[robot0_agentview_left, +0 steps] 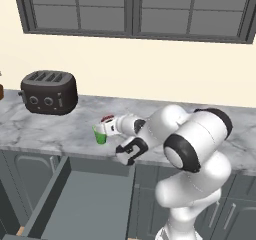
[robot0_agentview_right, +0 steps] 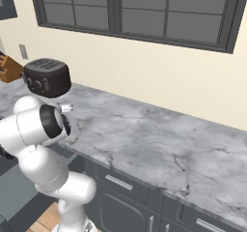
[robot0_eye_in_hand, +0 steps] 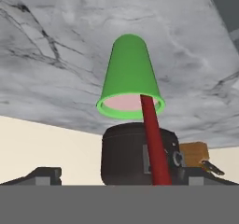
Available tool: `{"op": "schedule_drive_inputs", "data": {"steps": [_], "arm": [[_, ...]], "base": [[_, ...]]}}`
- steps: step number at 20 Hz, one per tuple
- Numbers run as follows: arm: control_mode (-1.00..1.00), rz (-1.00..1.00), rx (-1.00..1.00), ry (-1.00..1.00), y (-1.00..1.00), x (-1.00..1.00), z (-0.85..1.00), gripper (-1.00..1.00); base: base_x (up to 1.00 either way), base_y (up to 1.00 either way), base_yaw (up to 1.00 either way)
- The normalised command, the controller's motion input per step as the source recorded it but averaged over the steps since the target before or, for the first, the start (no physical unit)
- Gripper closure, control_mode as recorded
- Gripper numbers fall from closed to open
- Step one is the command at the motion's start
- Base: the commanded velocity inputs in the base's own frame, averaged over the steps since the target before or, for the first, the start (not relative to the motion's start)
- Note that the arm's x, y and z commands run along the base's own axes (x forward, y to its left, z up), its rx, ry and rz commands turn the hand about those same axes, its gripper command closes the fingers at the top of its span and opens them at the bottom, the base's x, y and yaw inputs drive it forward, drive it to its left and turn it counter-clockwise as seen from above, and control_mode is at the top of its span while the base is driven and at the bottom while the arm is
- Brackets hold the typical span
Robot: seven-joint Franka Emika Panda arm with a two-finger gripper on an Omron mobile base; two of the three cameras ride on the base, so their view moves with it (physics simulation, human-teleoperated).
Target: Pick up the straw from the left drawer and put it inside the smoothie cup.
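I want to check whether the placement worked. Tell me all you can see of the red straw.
The straw is a thin, smooth, bright red stick, plastic by its look. In the hand view one end dips into the pinkish smoothie at the rim of the green smoothie cup, leaning on that rim; the rest runs out toward the camera. Its bent tip cannot be made out. The open gripper does not hold it. The cup stands on the marble counter.
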Motion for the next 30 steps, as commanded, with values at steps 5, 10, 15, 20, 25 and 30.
{"op": "schedule_drive_inputs", "data": {"steps": [5, 10, 15, 20, 25, 30], "arm": [[-1.0, 0.0, -0.13, 0.1, -0.14, 0.0, -0.25, -1.0], [-1.0, 0.0, -0.07, 0.01, 0.0, 0.0, -0.01, -1.0], [-1.0, -0.03, 0.0, 0.0, 0.0, 0.0, 0.21, -1.0], [-1.0, -0.04, 0.0, 0.08, 0.0, -0.11, 0.65, -1.0], [-1.0, -0.07, 0.0, 0.18, 0.0, -0.11, 0.76, -1.0], [-1.0, -0.14, 0.0, 0.31, -0.01, -0.17, 0.67, -1.0]], "base": [[0.0, 0.0, 0.0], [0.0, 0.0, 0.0], [0.0, 0.0, 0.0], [0.0, 0.0, 0.0], [0.0, 0.0, 0.0], [0.0, 0.0, 0.0]]}}
